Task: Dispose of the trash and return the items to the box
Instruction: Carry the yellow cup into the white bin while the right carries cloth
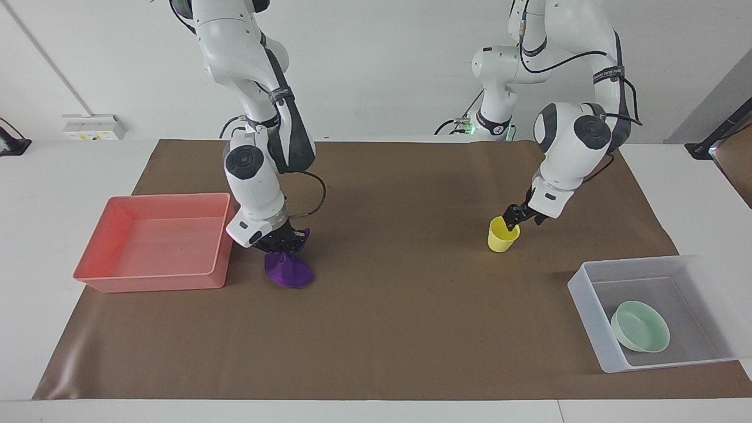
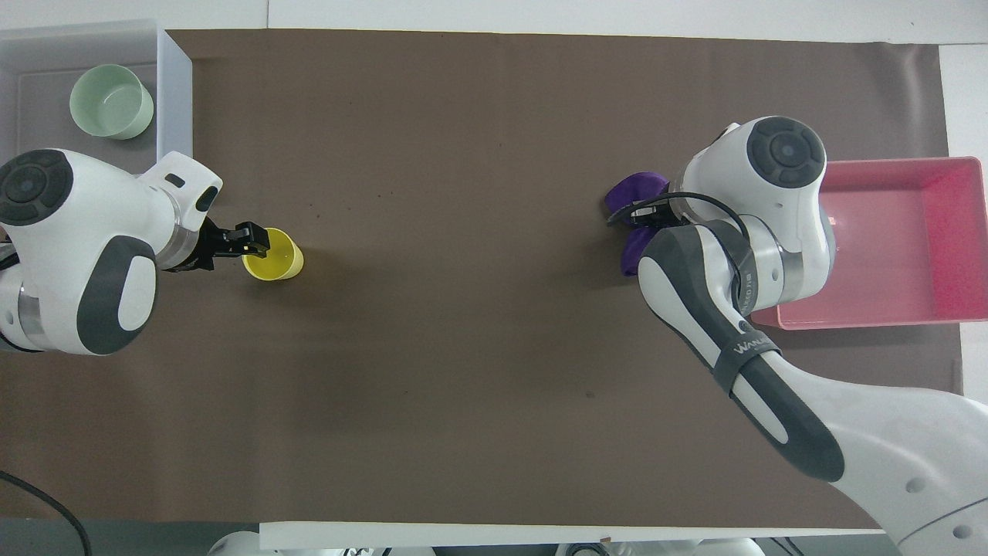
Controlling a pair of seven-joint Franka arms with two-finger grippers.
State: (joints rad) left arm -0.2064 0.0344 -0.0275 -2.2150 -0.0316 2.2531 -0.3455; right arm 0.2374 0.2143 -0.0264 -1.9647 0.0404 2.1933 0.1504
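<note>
So far only the green bowl [image 1: 640, 334] sits in the box [image 1: 593, 317]; left hand [image 1: 512, 220] closes over the yellow cup [image 1: 503, 234] rim toward the left arm's end of the bench, right hand [image 1: 281, 245] grips the purple cloth [image 1: 288, 271] beside the pink tray [image 1: 154, 281].

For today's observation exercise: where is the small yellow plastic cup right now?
The small yellow plastic cup stands upright on the brown mat toward the left arm's end of the table, nearer the robots than the translucent grey-white bin, with the left gripper at its rim.
</note>
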